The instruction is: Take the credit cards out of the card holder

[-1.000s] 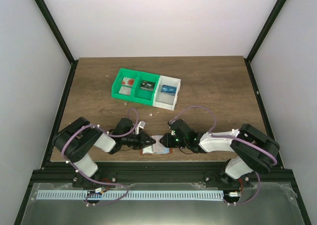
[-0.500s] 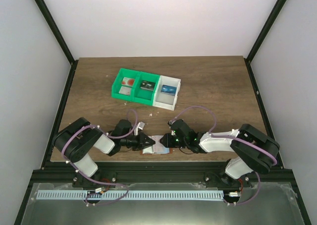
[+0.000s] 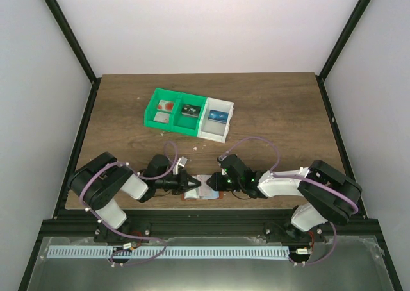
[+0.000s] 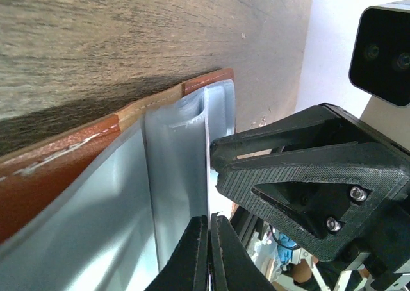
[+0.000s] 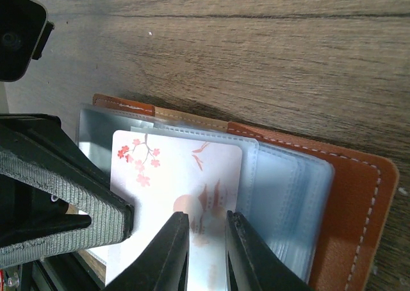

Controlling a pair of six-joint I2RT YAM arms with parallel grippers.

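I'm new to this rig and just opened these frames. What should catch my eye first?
Both arms meet at the brown card holder by the table's near edge. In the right wrist view, a pale card printed with red blossoms seems partly out of its clear sleeve, with the right gripper over it, fingers narrowly parted, while the left gripper pinches a sleeve edge. Farther back sits a green-and-white bin.

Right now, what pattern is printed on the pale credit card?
The credit card shows red blossoms and faint reddish buildings; clearest in the right wrist view.
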